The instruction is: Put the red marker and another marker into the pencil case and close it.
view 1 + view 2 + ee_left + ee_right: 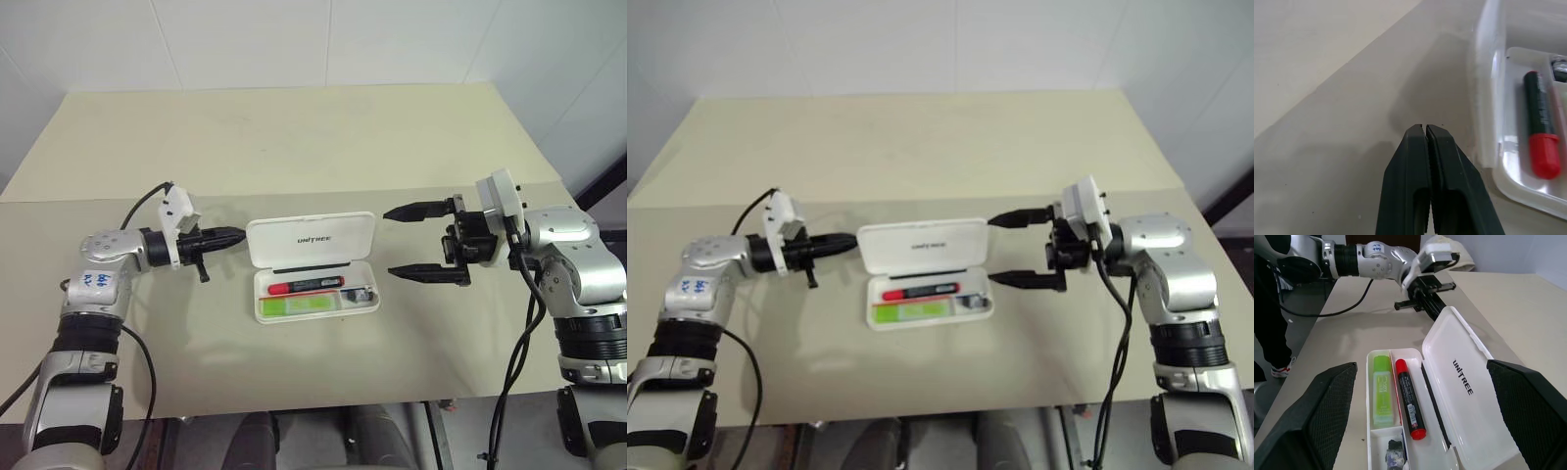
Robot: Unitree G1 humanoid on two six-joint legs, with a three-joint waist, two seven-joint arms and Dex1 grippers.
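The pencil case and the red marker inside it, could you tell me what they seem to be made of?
The pencil case looks like hard white plastic with a glossy finish: its rim is slightly translucent and its lid stands stiffly open. The red marker seems plastic too, with a smooth red cap and a dark barrel that carries a printed label, though that is less certain.

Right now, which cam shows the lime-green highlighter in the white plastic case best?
Right wrist view: the lime-green highlighter lies full-length and unblocked in the white plastic pencil case. Both eye views show it as a small green strip; left wrist view cuts it off.
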